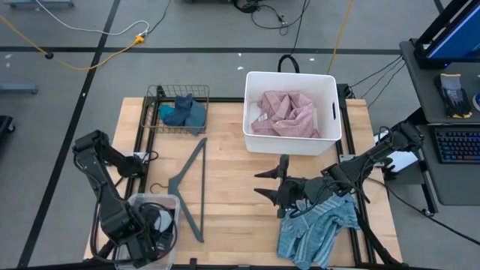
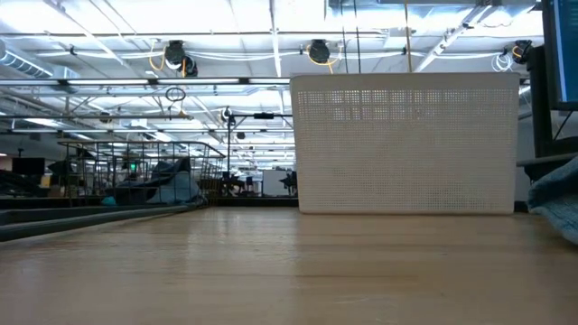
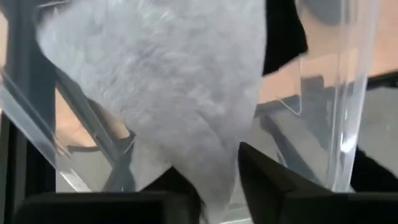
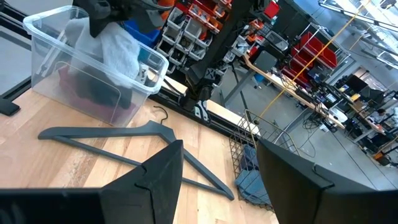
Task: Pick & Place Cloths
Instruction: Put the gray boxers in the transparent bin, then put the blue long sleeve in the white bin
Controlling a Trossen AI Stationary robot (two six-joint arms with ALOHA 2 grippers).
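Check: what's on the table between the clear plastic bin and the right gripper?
The grey clothes hanger lies flat on the wood between the clear plastic bin and the right gripper, otherwise bare table; clearest in the high view.

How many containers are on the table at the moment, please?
3: a white perforated plastic bin holding pink cloth at the far middle, a wire basket holding teal cloth at the far left, and a clear plastic tub at the near left corner. None looks hidden.

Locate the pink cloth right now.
High view: the pink cloth lies inside the white bin at the table's far middle, beside the wire basket.
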